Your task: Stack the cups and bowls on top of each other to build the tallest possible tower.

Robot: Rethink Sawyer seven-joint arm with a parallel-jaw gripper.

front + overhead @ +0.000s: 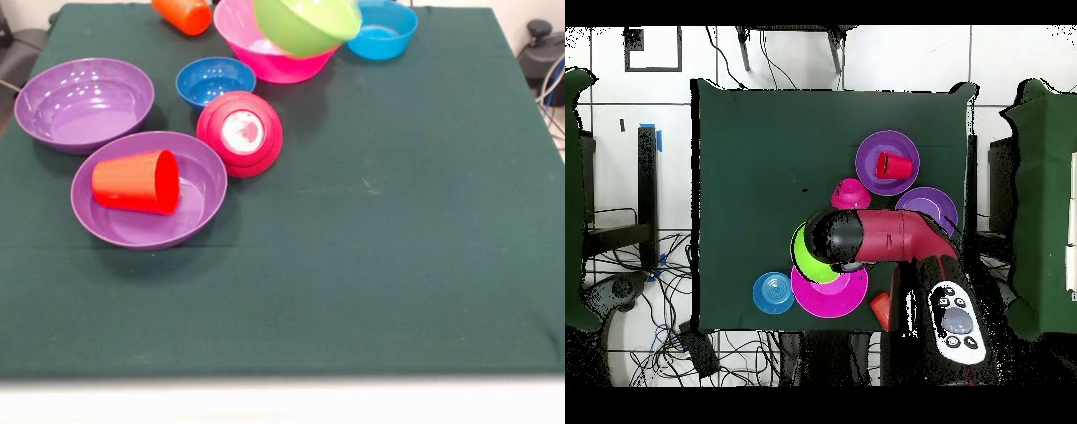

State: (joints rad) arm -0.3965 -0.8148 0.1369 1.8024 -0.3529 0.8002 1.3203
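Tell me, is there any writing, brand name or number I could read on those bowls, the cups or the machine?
None can be read in either view.
Bowls and cups: plain plastic, no lettering; the white patch on the upturned crimson bowl is only glare.
Robot arm: the grey panel with buttons has marks too small to read.

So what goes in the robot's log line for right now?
lime green bowl: tilted above pink bowl | red cup: on side in purple bowl | end effector: holding lime green bowl | tower: not started
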